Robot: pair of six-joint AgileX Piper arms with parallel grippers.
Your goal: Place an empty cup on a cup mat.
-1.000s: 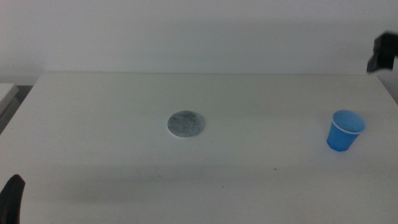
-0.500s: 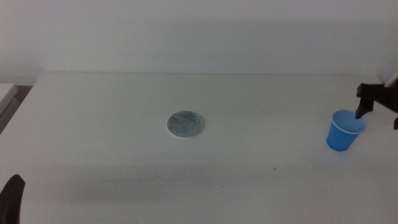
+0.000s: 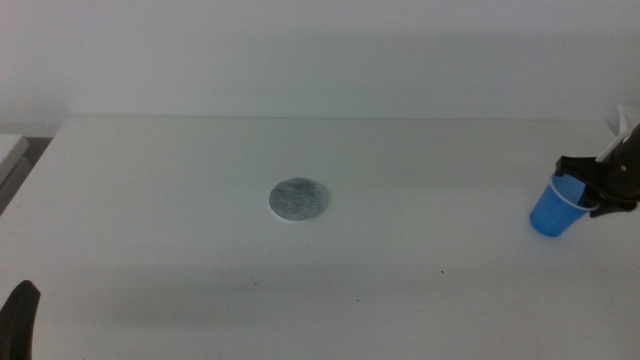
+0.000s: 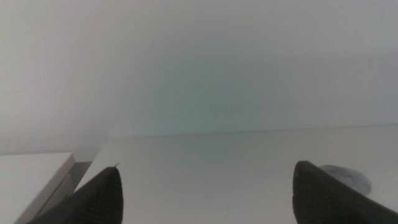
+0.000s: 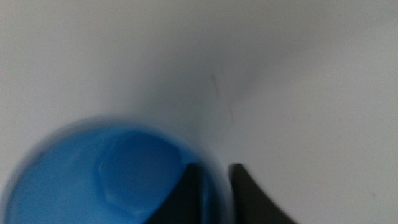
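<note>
The blue cup [image 3: 549, 215] stands on the white table [image 3: 150, 190] at the far right. My right gripper [image 3: 586, 192] is at its rim from the right. In the right wrist view the cup [image 5: 106, 180] fills the lower left and looks empty; my right gripper [image 5: 215, 186] has one jaw inside the rim and one outside, shut on the cup's wall. The grey round cup mat [image 3: 298, 200] lies near the table's middle, well left of the cup, with nothing on it. My left gripper [image 4: 208, 171] is open and empty at the near left corner [image 3: 18, 318]; the mat's edge [image 4: 348, 178] shows beside one jaw.
A pale wall rises behind the table's far edge. A second white surface [image 3: 10, 150] adjoins the table at the far left, with a dark gap between.
My right gripper came down from the far right edge onto the cup's rim and closed on its wall. The cup shifted slightly right. The left arm and the mat have not moved.
</note>
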